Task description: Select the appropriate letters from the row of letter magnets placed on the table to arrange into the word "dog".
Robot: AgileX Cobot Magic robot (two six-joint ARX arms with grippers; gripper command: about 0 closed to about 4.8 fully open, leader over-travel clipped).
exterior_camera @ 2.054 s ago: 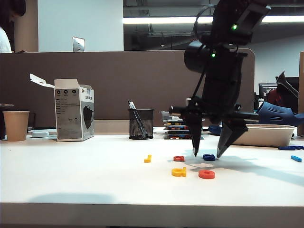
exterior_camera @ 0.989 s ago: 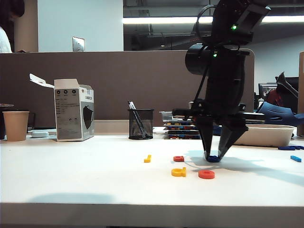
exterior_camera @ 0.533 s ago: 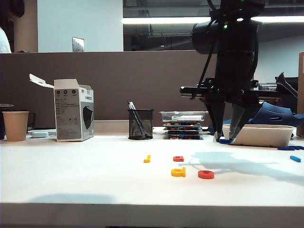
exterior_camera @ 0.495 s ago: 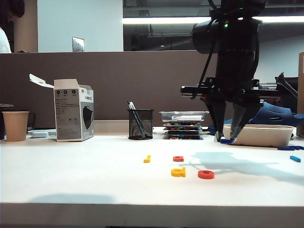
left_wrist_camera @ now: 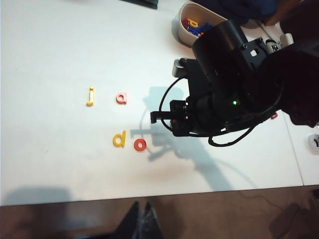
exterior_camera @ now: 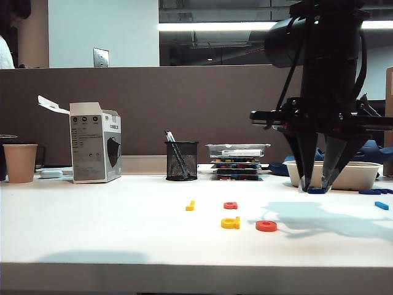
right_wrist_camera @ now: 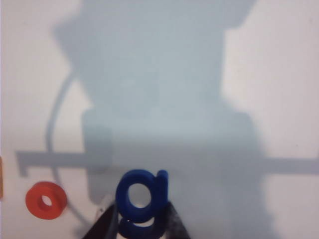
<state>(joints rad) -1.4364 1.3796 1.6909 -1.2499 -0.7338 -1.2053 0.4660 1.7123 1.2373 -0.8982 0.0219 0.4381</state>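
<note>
Lifted off the table (exterior_camera: pixel 92 233) since a second ago, our right gripper (exterior_camera: pixel 316 189) carries the dark blue "g" (right_wrist_camera: pixel 142 195) clamped between its fingers, flat and small. The red-orange "o" (exterior_camera: pixel 266 225) lies below, leftward, beside the yellow "d" (exterior_camera: pixel 231 222). Our left gripper is unseen.

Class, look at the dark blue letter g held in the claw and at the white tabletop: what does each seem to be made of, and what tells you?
The dark blue letter g, gripped in the right claw above the table: probably moulded plastic, judging by its even colour, rounded edges and soft sheen. The white tabletop: a smooth, hard surface, perhaps laminate; it shows no grain and takes clean shadows, but the exact material is uncertain.
</note>
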